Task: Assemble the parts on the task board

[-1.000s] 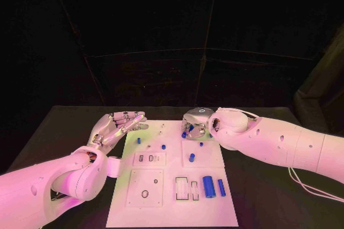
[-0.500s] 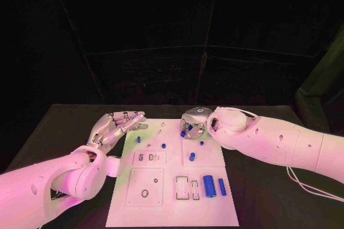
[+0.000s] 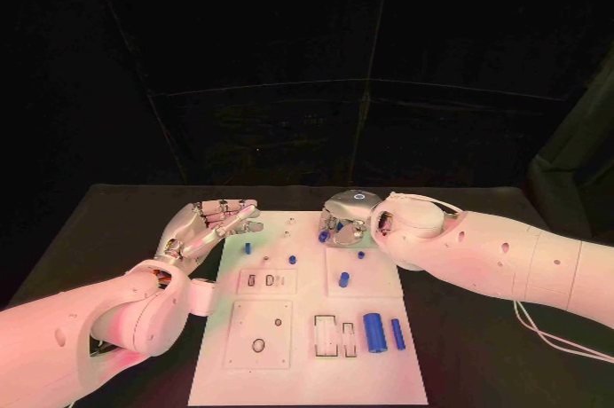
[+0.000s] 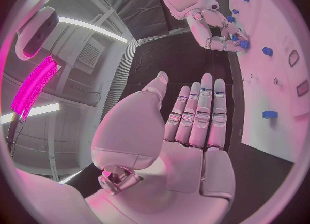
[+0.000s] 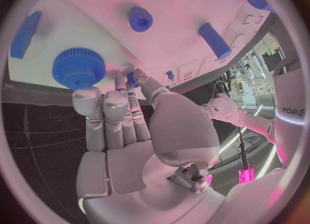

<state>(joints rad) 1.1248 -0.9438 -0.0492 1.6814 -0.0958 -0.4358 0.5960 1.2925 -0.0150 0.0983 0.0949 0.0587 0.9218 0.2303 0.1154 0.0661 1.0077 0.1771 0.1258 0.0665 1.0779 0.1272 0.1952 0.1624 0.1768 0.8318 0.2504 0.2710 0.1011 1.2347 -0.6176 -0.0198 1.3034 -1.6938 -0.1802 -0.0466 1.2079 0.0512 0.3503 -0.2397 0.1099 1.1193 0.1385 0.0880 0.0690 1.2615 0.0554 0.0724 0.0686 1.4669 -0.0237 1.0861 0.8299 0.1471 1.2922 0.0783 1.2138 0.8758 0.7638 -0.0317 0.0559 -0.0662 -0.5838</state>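
I see the task board (image 3: 307,372), a flat white rectangular plate, lying mid-bench with its long axis running from 6 to 12 o'clock. Toward its 5 o'clock corner a smooth blue cylinder (image 3: 373,332) lies along that axis, a slimmer blue bar (image 3: 397,333) just beside it. At the 12 o'clock end my right hand (image 3: 343,223) curls over a toothed blue gear (image 5: 78,69); whether it grasps I cannot tell. My left hand (image 3: 205,229) hangs released, fingers straight, at the board's 10 o'clock edge above the black bench (image 3: 115,222).
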